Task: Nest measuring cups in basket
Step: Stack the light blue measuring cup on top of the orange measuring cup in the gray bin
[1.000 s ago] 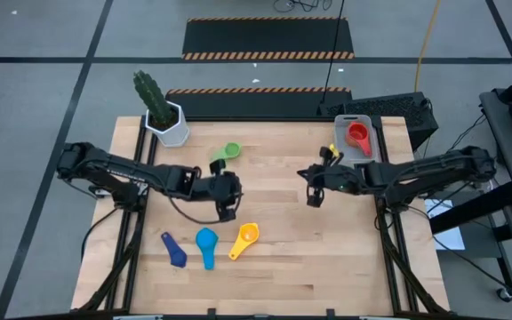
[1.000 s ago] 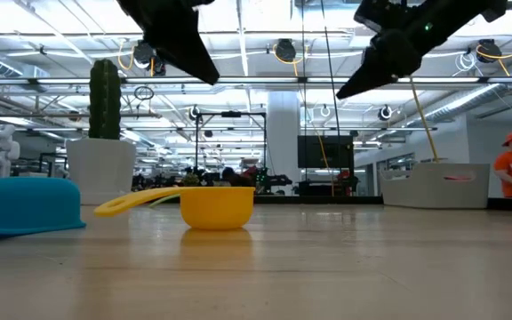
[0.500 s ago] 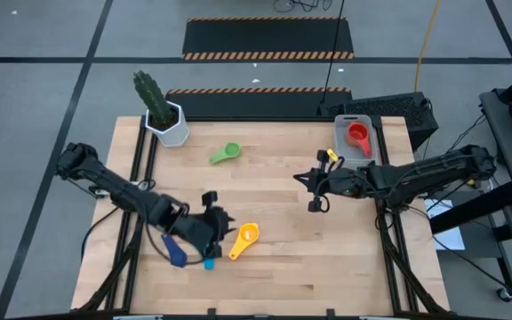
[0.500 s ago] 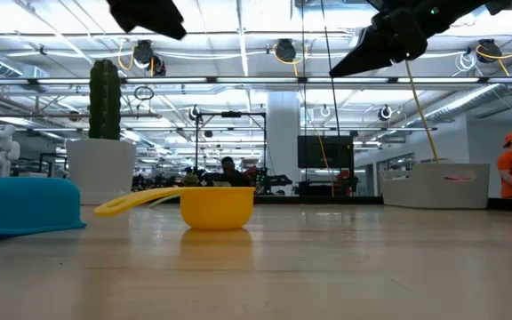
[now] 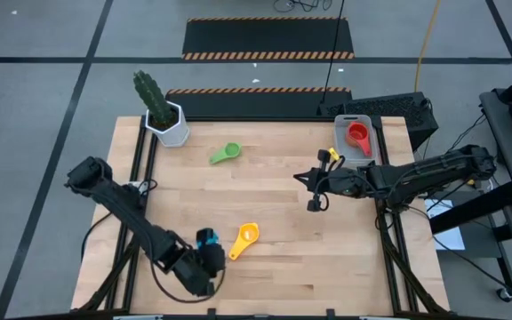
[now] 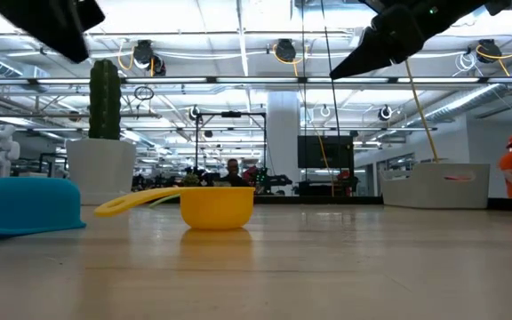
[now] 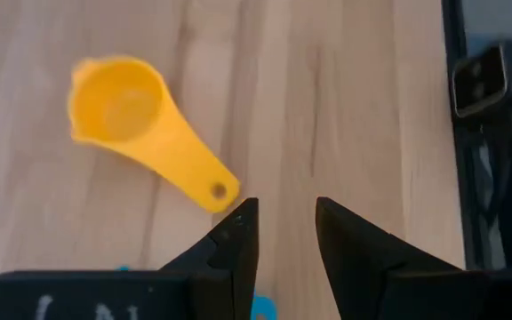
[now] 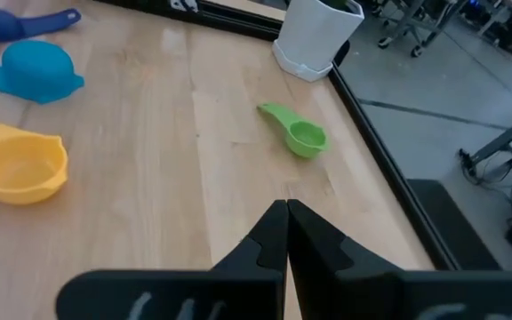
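Note:
A red cup (image 5: 357,134) lies in the grey-blue basket (image 5: 366,148) at the table's far right. The green cup (image 5: 227,153) lies far of centre, and the yellow cup (image 5: 245,238) near the near edge, handle toward my left gripper. The blue cup (image 5: 206,236) peeks out beside my left arm, which hides the dark blue cup (image 8: 16,24) in the high view. My left gripper (image 7: 283,231) hovers open just short of the yellow cup's handle end (image 7: 216,188). My right gripper (image 8: 286,213) hangs shut above the table's right middle (image 5: 315,201).
A white pot with a cactus (image 5: 165,120) stands at the far left corner. Bare wood lies between the two arms and along the near right. In the low view a person in orange (image 6: 510,164) stands in the room beyond the basket (image 6: 434,185).
My left arm has swung from the table's middle toward the near edge, passing over the blue cups, and its gripper now sits beside the yellow cup. The cups have stayed where they were.

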`<state>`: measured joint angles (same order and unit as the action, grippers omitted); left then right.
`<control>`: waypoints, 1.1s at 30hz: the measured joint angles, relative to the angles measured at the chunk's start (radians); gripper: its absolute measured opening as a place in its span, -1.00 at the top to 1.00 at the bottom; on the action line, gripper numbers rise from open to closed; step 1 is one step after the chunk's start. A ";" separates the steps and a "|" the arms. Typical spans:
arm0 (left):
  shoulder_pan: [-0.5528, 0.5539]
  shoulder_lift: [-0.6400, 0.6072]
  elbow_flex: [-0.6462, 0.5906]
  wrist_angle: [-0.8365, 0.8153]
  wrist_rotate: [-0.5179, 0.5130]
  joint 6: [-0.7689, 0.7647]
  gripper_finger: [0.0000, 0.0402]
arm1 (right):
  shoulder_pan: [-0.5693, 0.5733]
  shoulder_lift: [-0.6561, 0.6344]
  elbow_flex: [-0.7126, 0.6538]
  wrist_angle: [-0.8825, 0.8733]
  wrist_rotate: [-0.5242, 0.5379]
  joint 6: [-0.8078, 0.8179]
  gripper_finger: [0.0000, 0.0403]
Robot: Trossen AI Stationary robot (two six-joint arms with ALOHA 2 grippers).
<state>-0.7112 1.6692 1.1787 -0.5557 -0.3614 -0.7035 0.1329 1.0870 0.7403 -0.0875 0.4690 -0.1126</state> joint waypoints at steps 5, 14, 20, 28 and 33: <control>-0.013 0.067 0.089 -0.102 0.041 -0.011 0.41 | 0.000 0.000 0.000 0.000 0.000 0.082 0.99; -0.029 0.205 0.254 -0.176 0.048 0.053 0.41 | 0.012 0.000 0.000 -0.008 -0.001 0.266 0.99; -0.067 0.273 0.268 -0.176 0.053 -0.009 0.41 | 0.048 0.000 0.000 -0.007 -0.002 0.310 0.99; -0.123 0.290 0.268 -0.174 0.035 -0.088 0.41 | 0.053 0.000 0.000 0.003 0.000 0.350 0.99; -0.164 0.290 0.268 -0.172 -0.047 -0.058 0.41 | 0.053 0.000 0.000 0.002 0.000 0.396 0.99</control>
<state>-0.8751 1.9591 1.4467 -0.7277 -0.4081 -0.7611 0.1856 1.0870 0.7403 -0.0853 0.4694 0.2839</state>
